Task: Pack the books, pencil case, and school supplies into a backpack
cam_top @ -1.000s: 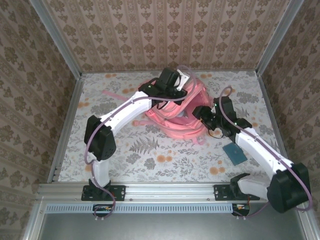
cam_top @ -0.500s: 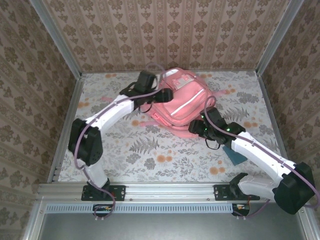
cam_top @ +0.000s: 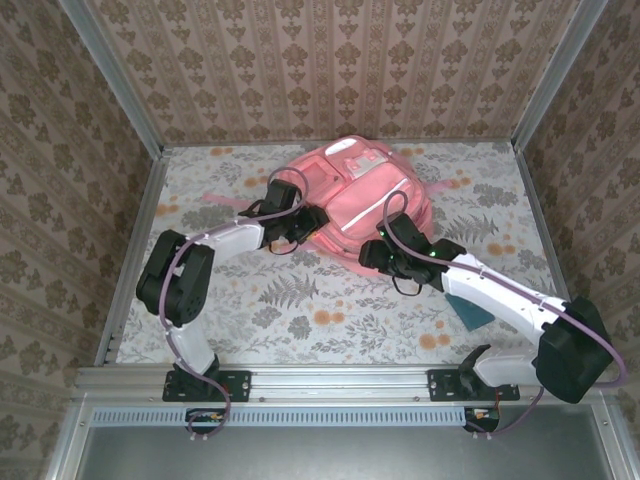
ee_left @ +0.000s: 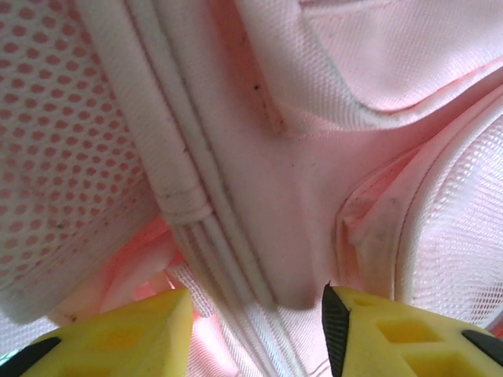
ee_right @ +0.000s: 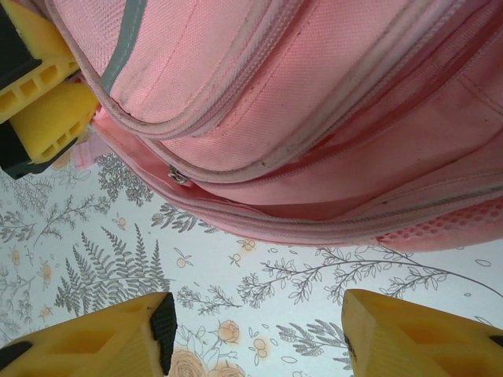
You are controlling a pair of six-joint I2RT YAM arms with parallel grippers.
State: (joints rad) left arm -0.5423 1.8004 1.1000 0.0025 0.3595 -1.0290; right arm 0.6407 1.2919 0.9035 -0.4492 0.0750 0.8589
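One big pink backpack [cam_top: 365, 195], flat on the table [cam_top: 300, 310] toward the far wall; pale stripe, white patches, mesh panels. Likely soft, floppy, light: best pinched at a strap or zipper seam. Left gripper [cam_top: 305, 228] against its left side, right gripper [cam_top: 372, 258] at its near edge, jaws apart, holding nothing.

Backpack [cam_top: 365, 190] far-centre on table [cam_top: 300, 310]; flat square [cam_top: 468, 312] apart at its near right.
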